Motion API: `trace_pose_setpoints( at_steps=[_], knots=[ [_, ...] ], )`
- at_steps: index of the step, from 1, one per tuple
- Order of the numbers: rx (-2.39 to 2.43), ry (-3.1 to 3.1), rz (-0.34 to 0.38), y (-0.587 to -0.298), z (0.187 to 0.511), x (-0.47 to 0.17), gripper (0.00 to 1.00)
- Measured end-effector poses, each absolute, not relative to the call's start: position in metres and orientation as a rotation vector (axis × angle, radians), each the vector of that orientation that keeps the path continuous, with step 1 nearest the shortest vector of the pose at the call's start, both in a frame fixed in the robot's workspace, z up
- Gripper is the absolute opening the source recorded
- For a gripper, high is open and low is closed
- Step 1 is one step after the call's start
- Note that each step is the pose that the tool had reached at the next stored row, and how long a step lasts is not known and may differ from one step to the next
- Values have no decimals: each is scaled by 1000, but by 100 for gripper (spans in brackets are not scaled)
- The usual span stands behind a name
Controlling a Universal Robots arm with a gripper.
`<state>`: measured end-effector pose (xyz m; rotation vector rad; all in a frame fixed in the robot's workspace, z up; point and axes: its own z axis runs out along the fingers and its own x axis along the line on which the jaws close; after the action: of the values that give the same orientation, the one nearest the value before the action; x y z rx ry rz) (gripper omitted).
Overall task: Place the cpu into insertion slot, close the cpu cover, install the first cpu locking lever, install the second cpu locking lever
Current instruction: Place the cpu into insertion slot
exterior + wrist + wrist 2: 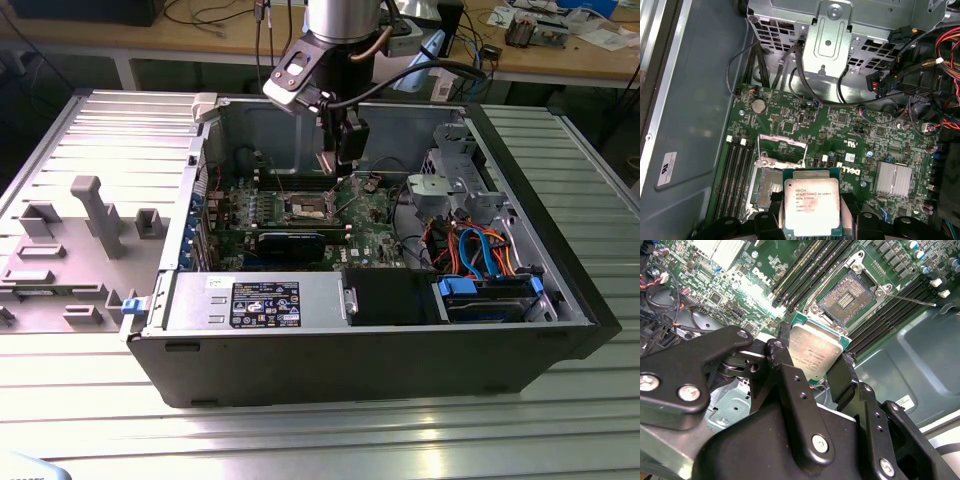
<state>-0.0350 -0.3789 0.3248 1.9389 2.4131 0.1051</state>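
Your fingers [790, 382] are clamped on the cpu [816, 347]. They are two matte black bars studded with screw heads, and they press on its opposite edges. You hold it tilted in the air above the board, near the insertion slot [846, 299] but not seated in it.

The bench [560, 400] is ribbed, brushed metal. On it lies the computer case [400, 350], a black-walled box on its side with the panel off. In the exterior view, your arm [345, 20] reaches down into it as a smooth silver cylinder.

Inside the case:
- **Power supply:** The power supply [255, 300] is a dull silver box along the near wall.
- **Motherboard:** The motherboard [805, 125] is flat, green and crowded with small parts.
- **Memory slots:** Long black memory slots [737, 175] run in parallel rows beside the socket.
- **Heat sink:** A finned silver heat sink [895, 178] sits well apart from the socket.
- **Insertion slot:** It is square, with a shiny silver rim around a dark centre finely gridded with contacts, and that centre is bare.
- **Cpu cover:** The cpu cover [781, 149] is a thin reflective frame with a large square window. It stands raised from one edge of the slot.
- **Cpu:** It is a flat square with a dull silver-grey top, faint print and a narrow green border.
- **Lever:** A thin wire lever [912, 299] juts out from the slot's side across the memory slots.
- **Coin cell:** A round, bright coin cell [758, 105] sits near the board's edge.
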Motion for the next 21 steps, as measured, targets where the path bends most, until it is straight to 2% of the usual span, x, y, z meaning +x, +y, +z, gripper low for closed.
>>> trace_pose_setpoints(
  at_steps=[21],
  knots=[
    [1972,2385,104,-379,324,-35,54]
  ],
)
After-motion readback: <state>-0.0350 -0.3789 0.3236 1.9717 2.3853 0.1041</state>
